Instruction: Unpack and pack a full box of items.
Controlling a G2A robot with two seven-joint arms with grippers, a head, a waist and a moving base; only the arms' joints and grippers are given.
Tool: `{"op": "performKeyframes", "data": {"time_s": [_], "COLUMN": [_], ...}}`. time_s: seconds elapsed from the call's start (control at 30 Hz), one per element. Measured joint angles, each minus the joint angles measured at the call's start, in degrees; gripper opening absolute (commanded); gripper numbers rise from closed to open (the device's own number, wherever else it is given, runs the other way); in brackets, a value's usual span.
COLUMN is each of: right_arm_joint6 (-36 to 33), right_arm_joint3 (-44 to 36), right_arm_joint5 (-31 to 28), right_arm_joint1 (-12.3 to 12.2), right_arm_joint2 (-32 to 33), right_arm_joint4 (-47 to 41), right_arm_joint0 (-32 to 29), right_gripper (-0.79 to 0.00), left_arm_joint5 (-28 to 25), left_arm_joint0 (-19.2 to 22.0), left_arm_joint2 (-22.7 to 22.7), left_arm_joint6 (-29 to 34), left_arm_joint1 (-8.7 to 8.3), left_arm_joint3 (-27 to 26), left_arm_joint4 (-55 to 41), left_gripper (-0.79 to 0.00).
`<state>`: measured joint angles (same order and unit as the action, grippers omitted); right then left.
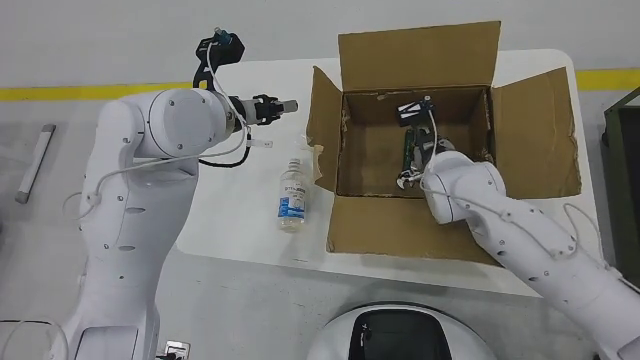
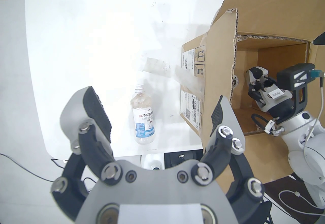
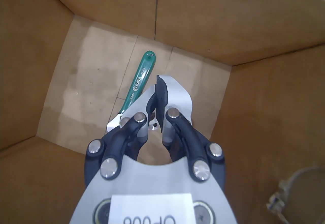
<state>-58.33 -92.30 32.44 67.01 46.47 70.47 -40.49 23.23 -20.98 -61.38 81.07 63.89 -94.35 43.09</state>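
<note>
An open cardboard box (image 1: pixel 530 130) stands on the white table (image 1: pixel 240 230), flaps spread. My right gripper (image 3: pixel 156 92) is down inside it, fingers shut pad to pad, over the head end of a green-handled wrench (image 3: pixel 141 75) that lies flat on the box floor. I cannot tell whether they touch it. The top view shows that gripper (image 1: pixel 422 141) beside the wrench (image 1: pixel 409 148). A clear bottle (image 1: pixel 291 198) with a blue-and-white label lies on the table left of the box. My left gripper (image 2: pixel 157 105) hangs open and empty above the bottle (image 2: pixel 142 120); from above it (image 1: pixel 285 107) sits left of the box.
A blurred ring shape shows on the box's wall. The box's left flap (image 2: pixel 218 57) leans out toward the bottle. A grey bar (image 1: pixel 30 160) lies on the floor at far left, and a dark cabinet (image 1: pixel 622 150) stands at the right edge.
</note>
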Motion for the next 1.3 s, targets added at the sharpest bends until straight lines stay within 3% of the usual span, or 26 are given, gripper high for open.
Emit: {"op": "performKeyframes", "data": {"time_s": [0.03, 0.27, 0.8, 1.3], "right_arm_joint6": [-0.4, -2.6, 0.6, 4.5], "right_arm_joint3": [1.3, 9.0, 17.3, 16.8], "right_arm_joint5": [0.6, 5.0, 7.0, 2.6], "right_arm_joint1": [0.6, 4.2, 8.6, 10.6], "right_arm_joint2": [-0.9, -5.1, -5.5, -2.0], "right_arm_joint4": [0.1, -0.9, -2.9, -7.6], "right_arm_joint0": [1.0, 5.6, 7.4, 5.4], "right_gripper": [-0.471, -0.419, -0.428, -0.443], "left_arm_joint5": [0.0, 0.0, 0.0, 0.0], "left_arm_joint0": [0.0, 0.0, 0.0, 0.0], "left_arm_joint2": [0.0, 0.0, 0.0, 0.0], "left_arm_joint6": [0.0, 0.0, 0.0, 0.0], "left_arm_joint1": [0.00, 0.00, 0.00, 0.00], "left_arm_joint3": [0.0, 0.0, 0.0, 0.0], "left_arm_joint4": [0.0, 0.0, 0.0, 0.0], "left_gripper": [0.000, 0.000, 0.000, 0.000]}}
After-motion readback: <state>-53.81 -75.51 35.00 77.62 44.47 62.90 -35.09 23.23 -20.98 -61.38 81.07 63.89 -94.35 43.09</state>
